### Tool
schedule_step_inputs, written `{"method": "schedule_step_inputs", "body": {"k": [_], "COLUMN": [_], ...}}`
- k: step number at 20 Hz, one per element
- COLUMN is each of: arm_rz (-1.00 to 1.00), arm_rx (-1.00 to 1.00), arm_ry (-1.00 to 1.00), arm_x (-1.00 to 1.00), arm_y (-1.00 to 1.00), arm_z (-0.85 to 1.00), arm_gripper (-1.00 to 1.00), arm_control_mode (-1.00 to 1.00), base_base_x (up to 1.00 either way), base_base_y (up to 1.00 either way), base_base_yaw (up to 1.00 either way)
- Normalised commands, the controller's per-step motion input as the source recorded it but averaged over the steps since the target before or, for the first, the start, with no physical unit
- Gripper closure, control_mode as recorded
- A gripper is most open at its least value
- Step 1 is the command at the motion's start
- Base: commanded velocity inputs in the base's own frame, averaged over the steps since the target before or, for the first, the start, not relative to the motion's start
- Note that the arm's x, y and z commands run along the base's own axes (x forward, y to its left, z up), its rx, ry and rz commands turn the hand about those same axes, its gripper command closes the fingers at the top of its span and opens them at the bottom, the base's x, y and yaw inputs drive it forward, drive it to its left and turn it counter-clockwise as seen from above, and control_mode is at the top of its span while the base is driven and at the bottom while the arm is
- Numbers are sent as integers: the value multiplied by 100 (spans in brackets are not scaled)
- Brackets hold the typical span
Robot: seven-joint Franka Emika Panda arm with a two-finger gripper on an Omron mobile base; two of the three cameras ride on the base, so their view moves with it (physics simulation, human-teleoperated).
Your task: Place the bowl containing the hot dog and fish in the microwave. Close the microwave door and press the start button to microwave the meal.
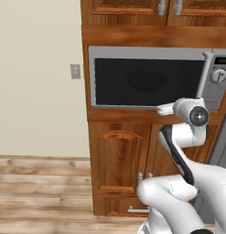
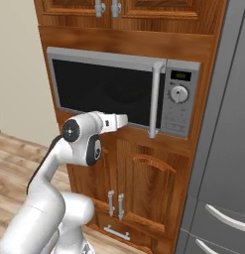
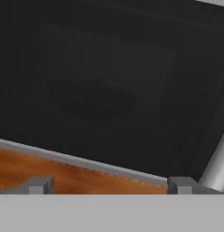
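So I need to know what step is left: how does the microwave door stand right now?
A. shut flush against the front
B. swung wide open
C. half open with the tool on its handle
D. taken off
A: the door lies flat in the microwave front, its handle beside the control panel, and the bowl shows dimly through the glass.

I am seeing the microwave [image 2: 121,92] sitting built into a cabinet column, with cupboard doors [image 2: 106,10] above it and more cupboard doors [image 2: 144,191] below. Its door [image 1: 146,82] is lying shut across the front, the handle [image 2: 154,99] standing upright at the door's right edge, and the control panel [image 2: 179,101] sitting right of that. The bowl [image 3: 93,99] is resting inside, behind the door. My end effector [image 3: 109,186] is hovering before the door's lower edge, left of the handle.
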Motion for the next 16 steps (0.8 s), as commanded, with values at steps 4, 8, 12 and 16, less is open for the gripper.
{"method": "schedule_step_inputs", "body": {"k": [4,8,12,16], "arm_rz": [-4,-10,-10,-10], "arm_rx": [37,42,41,38], "arm_ry": [10,20,18,3], "arm_x": [-88,-88,-82,-68], "arm_y": [-19,-22,-16,-26], "arm_z": [48,41,29,1], "arm_gripper": [-100,-100,-100,-100], "arm_control_mode": [-100,-100,-100,-100], "base_base_x": [0,0,0,0], "base_base_y": [0,0,0,0], "base_base_yaw": [0,0,0,0]}}
